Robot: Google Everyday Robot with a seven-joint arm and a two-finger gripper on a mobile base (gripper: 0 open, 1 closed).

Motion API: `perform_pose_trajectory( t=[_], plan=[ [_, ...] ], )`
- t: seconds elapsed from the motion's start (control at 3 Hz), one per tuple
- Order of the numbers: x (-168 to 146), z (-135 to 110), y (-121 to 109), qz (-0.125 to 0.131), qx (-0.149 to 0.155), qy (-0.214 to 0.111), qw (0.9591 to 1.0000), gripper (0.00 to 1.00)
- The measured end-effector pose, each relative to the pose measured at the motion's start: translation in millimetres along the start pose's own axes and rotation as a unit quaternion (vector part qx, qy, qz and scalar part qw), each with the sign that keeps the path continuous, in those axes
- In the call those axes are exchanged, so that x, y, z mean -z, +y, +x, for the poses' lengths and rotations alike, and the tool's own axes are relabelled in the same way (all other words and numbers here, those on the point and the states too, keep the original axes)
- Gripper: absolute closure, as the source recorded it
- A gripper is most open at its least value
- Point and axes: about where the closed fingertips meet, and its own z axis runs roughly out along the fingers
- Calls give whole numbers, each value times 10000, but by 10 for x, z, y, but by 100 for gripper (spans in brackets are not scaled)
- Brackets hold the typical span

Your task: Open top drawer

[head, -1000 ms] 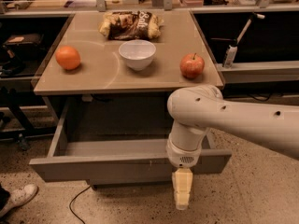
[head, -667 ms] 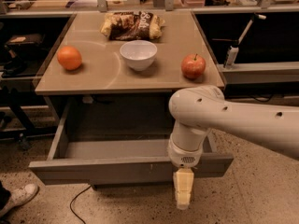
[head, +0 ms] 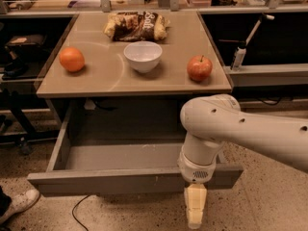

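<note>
The top drawer is pulled well out from under the tan table; its grey-brown front has small white scratches and its shallow grey interior holds nothing I can see. My gripper hangs from the white arm just in front of the drawer front, right of its middle, cream fingers pointing down toward the floor. It holds nothing that I can see. The arm hides the drawer's right inner corner.
On the table top sit an orange, a white bowl, a red apple and a chip bag. A white shoe and a cable lie on the speckled floor at lower left. Shelving stands left and right.
The view has barely shifted. The drawer stands a little further out than before, and the gripper has moved along with its front.
</note>
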Motion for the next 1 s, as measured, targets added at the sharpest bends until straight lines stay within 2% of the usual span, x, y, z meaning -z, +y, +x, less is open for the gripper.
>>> perform_pose_trajectory(
  t=[0.33, 0.67, 1.0],
  plan=[
    [13, 101, 248, -67, -110, 31, 9999, 0],
    [14, 99, 246, -68, -110, 31, 9999, 0],
    [35, 139, 381, -100, -177, 8, 9998, 0]
  ],
)
